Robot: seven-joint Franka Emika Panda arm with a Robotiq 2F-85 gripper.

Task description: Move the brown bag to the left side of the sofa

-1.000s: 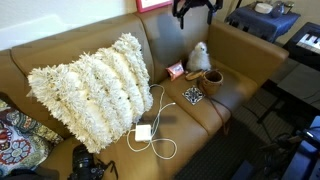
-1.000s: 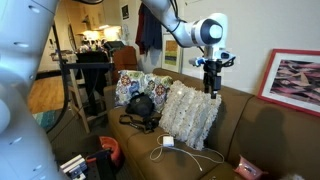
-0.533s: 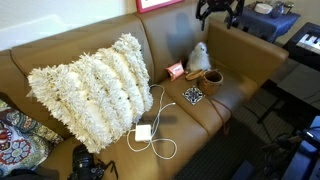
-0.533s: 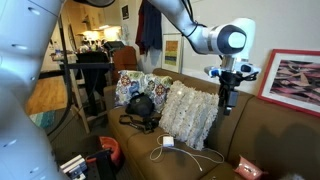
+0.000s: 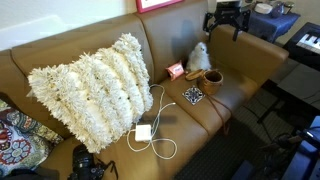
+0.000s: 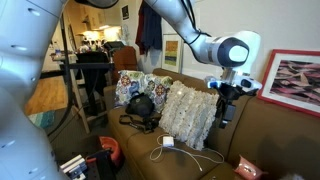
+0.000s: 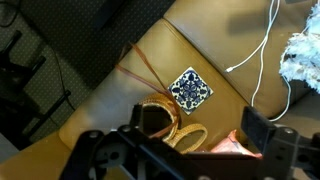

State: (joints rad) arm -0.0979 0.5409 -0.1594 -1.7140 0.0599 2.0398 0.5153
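Tan-brown and small, the brown bag [image 5: 212,79] sits on the sofa [image 5: 60,58] seat at three o'clock from the shaggy pillow [image 5: 90,85], with the white toy [image 5: 200,55] at its eleven. Up at its one o'clock the gripper [image 5: 228,28] hangs with jaws spread wide, holding nothing.

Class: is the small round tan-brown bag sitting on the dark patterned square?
No, the tan-brown bag rests on the caramel leather sofa beside the patterned square.
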